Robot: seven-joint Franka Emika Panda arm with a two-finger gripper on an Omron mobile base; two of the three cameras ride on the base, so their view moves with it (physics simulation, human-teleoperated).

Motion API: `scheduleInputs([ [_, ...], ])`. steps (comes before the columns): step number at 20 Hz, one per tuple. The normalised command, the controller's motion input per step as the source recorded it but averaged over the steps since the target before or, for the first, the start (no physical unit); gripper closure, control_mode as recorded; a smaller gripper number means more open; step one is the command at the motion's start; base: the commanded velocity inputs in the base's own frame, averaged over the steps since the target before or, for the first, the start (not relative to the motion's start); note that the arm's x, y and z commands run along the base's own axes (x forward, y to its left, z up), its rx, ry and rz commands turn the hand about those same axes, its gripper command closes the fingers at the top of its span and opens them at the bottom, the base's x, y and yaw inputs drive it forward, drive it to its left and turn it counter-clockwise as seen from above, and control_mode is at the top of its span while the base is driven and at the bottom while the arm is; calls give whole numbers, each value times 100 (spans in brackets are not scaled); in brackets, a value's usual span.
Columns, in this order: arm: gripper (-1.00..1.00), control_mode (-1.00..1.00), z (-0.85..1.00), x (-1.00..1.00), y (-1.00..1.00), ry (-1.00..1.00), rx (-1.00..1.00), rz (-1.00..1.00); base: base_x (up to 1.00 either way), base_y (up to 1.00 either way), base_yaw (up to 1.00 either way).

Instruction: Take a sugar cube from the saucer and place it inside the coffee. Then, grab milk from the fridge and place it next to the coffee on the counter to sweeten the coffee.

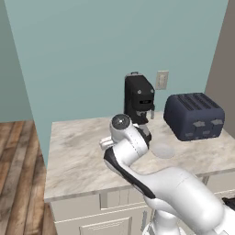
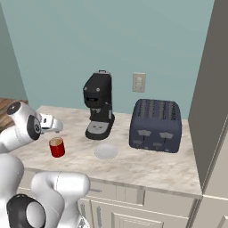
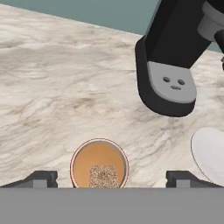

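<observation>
Sugar cube (image 3: 103, 175): lies in the coffee (image 3: 99, 164), straight below my gripper (image 3: 112, 178), whose jaws stand wide and hold nothing. Saucer (image 3: 211, 153): bare, just right of the coffee. Fridge wall (image 2: 209, 102): well right of the coffee; my milk errand lies that way.
</observation>
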Motion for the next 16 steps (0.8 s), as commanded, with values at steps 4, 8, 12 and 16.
scheduleInputs([
  [4,-100,-100,-1,-36,-16,9,0,0,0,0,0],
  [8,-100,-100,8,-44,-31,1,0,0,0,0,0],
  [12,-100,-100,33,-41,-45,-1,1,1,0,0,0],
  [16,-100,-100,53,-34,-57,-6,8,0,0,0,0],
])
